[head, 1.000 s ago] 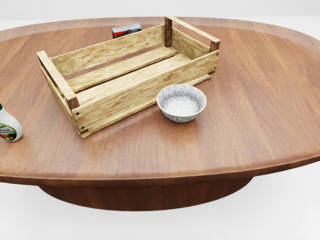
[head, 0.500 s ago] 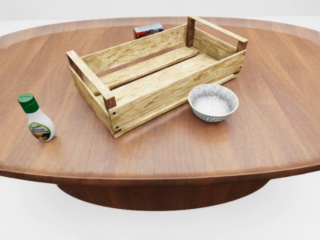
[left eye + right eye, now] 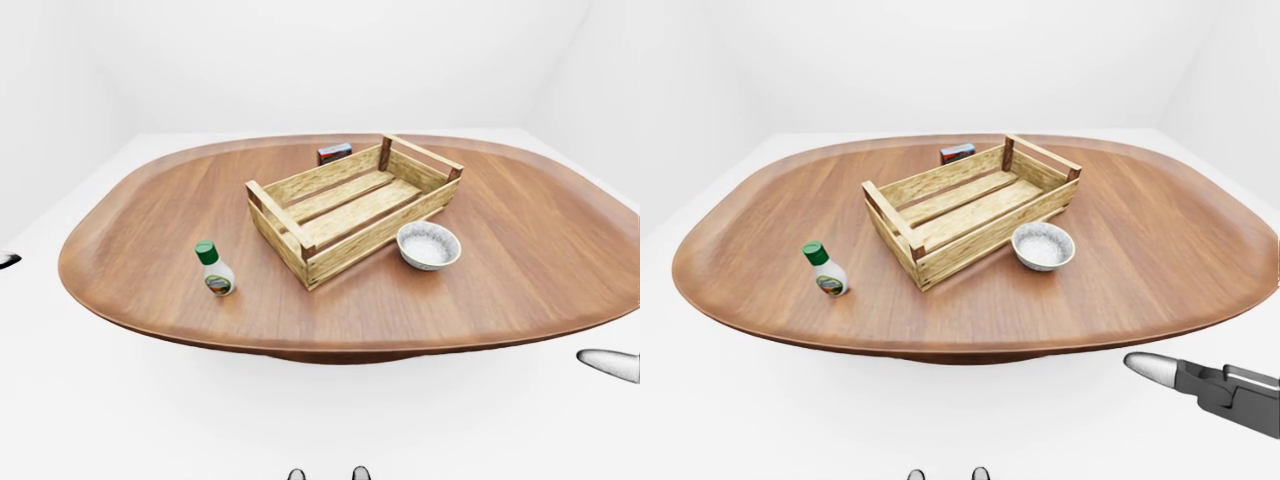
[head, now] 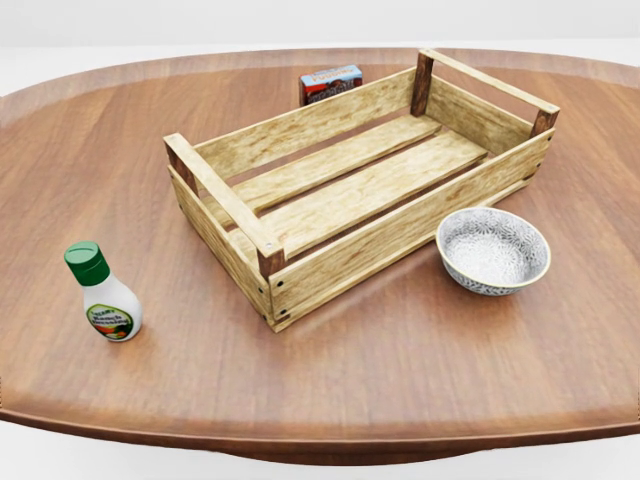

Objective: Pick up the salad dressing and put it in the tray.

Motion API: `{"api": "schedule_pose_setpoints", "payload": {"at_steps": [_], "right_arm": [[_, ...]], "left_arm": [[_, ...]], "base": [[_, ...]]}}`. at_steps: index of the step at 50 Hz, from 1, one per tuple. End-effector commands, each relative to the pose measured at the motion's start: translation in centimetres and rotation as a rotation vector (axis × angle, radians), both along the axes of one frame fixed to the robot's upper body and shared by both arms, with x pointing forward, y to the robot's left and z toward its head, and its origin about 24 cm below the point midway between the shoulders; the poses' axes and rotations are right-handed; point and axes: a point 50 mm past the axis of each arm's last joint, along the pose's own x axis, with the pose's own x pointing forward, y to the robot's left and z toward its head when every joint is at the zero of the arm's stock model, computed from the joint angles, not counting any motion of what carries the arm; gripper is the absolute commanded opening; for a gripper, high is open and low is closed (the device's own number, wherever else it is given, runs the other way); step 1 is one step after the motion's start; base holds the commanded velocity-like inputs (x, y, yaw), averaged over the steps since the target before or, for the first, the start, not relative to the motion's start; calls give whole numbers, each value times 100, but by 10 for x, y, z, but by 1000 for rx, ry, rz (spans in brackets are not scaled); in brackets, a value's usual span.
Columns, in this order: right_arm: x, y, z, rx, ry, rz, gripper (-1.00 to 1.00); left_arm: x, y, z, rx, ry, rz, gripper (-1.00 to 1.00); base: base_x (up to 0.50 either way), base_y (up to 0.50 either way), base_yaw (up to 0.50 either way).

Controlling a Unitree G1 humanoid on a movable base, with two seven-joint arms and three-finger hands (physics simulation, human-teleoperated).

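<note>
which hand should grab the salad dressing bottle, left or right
Left, probably. The salad dressing stands upright left of the tray in the head view, on the left arm's side. The right hand shows low right, across the table.

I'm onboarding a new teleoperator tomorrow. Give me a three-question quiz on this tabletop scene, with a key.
1. True or false: the salad dressing bottle already lies inside the wooden tray.
2. Multiple choice: in the head view, what sits just right of the tray's near corner? A) a mug B) a patterned bowl C) a spoon
3. Fill in: the bottle stands upright and its cap is ____.

Key:
1. False; it stands on the table, left of the tray and apart from it.
2. B.
3. Green.

Bonus note: a small red box rests on the table beyond the tray's far wall; the right hand shows only at the two eye views' right edges.
</note>
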Motion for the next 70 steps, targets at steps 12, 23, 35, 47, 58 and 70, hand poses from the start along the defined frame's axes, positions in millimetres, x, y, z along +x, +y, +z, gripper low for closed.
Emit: {"api": "schedule_pose_setpoints", "payload": {"at_steps": [12,23,35,47,58,70], "right_arm": [[1,1,-4,6,34,6,100],[6,2,-7,-35,82,-57,100],[6,0,-11,-1,91,-49,100],[-4,-1,-4,60,-1,74,100],[-1,1,-6,59,10,71,100],[-3,0,-7,63,14,58,100]], "left_arm": [[0,0,0,2,3,0,100],[0,-1,0,5,1,-1,100],[0,0,-1,2,5,0,100],[1,0,-1,1,8,0,100],[1,-1,-2,2,8,-5,100],[1,-2,-2,7,11,-6,100]], "base": [[50,6,0],[39,41,0],[37,44,0],[50,-1,0],[50,-4,0],[50,-5,0]]}}
